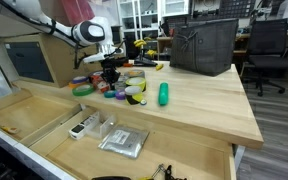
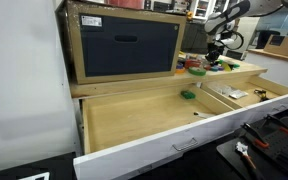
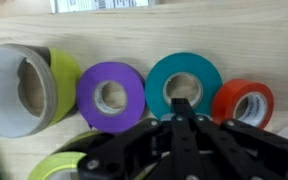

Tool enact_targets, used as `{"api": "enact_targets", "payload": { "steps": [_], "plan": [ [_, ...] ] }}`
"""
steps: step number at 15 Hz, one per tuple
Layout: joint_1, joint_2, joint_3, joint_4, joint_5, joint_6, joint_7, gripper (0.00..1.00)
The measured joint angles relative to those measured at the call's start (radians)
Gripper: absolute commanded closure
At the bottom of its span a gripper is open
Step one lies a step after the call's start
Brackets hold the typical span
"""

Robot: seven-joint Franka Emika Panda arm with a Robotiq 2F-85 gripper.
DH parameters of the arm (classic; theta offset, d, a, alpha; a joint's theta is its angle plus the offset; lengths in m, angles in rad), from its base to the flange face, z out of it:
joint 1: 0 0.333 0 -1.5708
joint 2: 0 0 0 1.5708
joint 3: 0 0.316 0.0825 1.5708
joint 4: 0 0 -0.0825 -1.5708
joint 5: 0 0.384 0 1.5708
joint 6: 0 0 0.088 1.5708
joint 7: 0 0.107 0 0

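Hand [image 3: 181,108] closed abv teal tape [image 3: 160,82]

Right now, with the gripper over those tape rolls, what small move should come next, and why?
Probably open the jaws. The gripper is shut, seemingly on nothing, its tips pointing at the teal roll, which lies between the purple roll and the red roll. Shut fingers could not straddle a roll's wall.
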Motion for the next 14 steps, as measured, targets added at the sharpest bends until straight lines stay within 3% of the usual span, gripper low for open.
{"api": "enact_targets", "payload": {
  "steps": [5, 14],
  "plan": [
    [-0.067, 0.074, -0.003, 0.132, 0.034, -0.044, 0.000, 1.00],
    [-0.053, 0.074, 0.001, 0.130, 0.021, -0.031, -0.046, 1.00]
  ]
}}
